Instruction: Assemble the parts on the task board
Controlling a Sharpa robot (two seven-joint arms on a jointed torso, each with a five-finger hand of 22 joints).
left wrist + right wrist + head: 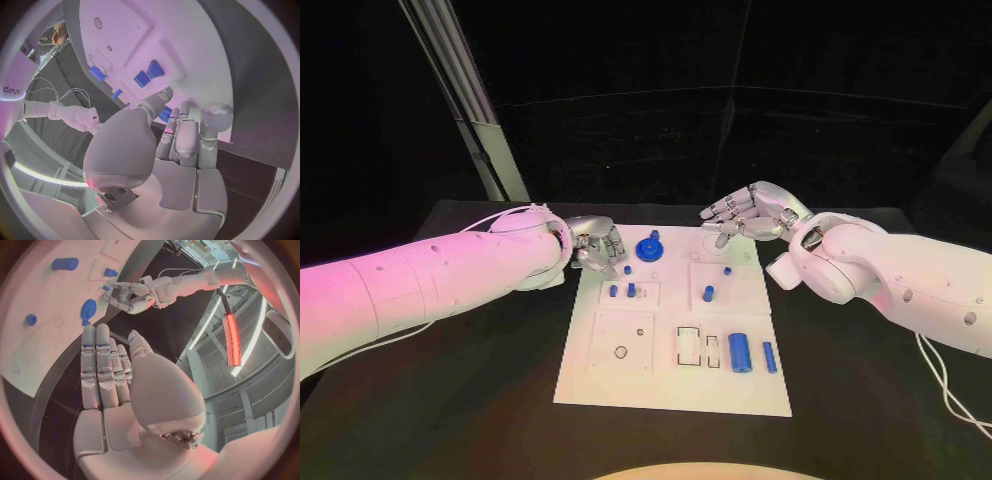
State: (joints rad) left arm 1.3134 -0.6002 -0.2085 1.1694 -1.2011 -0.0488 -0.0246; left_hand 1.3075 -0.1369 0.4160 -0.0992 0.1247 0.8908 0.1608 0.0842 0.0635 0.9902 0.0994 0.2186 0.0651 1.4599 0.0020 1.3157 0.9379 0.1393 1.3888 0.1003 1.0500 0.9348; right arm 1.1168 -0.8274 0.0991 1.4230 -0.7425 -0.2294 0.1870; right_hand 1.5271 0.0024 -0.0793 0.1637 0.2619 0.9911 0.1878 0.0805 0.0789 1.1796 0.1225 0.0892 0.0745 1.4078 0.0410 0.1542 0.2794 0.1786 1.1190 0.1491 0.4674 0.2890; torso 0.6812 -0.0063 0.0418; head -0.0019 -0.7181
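White against the black desk [473, 400], the task board [678, 335] lies between my two arms, carrying its blue parts: a round knobbed part [649, 247] near the far edge, small pegs [622, 290] just this side of it, and two cylinders [750, 353] lying side by side toward the near right corner. My left hand [594, 246] sits at the board's far left corner, fingers curled down toward the small pegs beside the round part; from the left wrist view I cannot tell whether the fingertips [165, 95] pinch anything. My right hand [750, 216] hovers over the board's far right corner, apart from every part, its fingers [100, 365] held partly bent and close together, holding nothing.
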